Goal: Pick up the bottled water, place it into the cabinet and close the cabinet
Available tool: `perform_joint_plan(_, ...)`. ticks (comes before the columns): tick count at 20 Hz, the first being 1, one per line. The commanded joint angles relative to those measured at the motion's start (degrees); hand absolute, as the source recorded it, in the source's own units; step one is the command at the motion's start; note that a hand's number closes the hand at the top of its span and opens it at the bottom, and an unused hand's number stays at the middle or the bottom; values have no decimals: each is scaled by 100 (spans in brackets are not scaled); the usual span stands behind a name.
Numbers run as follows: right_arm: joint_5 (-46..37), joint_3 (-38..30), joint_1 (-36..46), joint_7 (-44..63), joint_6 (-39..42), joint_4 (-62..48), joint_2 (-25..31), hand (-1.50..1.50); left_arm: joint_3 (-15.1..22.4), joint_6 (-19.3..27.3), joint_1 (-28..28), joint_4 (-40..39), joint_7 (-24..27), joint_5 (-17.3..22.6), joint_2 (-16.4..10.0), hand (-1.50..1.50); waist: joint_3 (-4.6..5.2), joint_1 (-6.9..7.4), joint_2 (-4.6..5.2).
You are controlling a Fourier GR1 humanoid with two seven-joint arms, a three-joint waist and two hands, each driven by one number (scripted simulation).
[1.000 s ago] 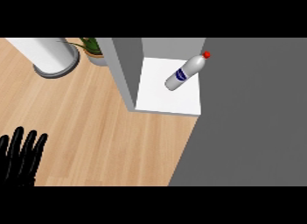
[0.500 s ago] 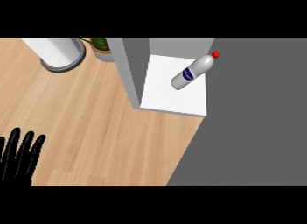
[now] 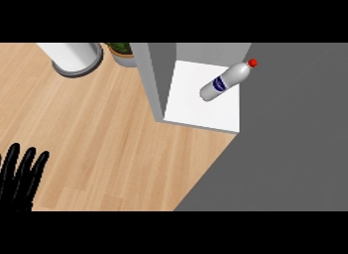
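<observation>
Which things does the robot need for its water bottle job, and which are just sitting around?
For the job:
- bottled water, lying on the cabinet's white shelf
- cabinet
- left hand, open, resting at the lower left

Just sitting around:
- white cylinder
- potted plant
Both stand at the far side of the wooden floor.

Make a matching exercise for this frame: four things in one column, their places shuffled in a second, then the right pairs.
Things:
1. bottle
2. left hand
3. potted plant
4. white cylinder

Places:
A. top left of the wooden floor
B. lying on the cabinet's white shelf
C. lower left corner of the view, fingers straight
D. top edge, just left of the cabinet's grey wall

Pairs: 1-B; 2-C; 3-D; 4-A
</observation>
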State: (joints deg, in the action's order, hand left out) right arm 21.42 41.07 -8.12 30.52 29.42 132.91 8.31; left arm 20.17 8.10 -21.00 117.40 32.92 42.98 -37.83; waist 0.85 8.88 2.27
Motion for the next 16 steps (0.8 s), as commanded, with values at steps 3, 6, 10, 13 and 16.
perform_joint_plan(3,-102,-773,174,-288,-1303,-559,-790,150,-128,-38,-68,-40,34,69,-25,-150,-32,-251,-1)
perform_joint_plan(6,-220,-1056,15,-391,-1540,-654,-793,150,-156,19,-164,-154,101,22,10,-150,-26,-317,10)
perform_joint_plan(10,-127,-1296,98,-566,-1866,-818,-798,150,-155,-56,-187,-130,80,90,5,-150,-28,-318,25)
perform_joint_plan(13,-19,-1607,505,-583,-2200,-1084,-801,150,-218,-182,-173,-115,83,160,-49,-150,-25,-170,11)
perform_joint_plan(16,27,-1965,1210,-699,-2630,-1745,-808,150,-106,-241,-155,-134,83,57,-58,-150,-41,-80,7)
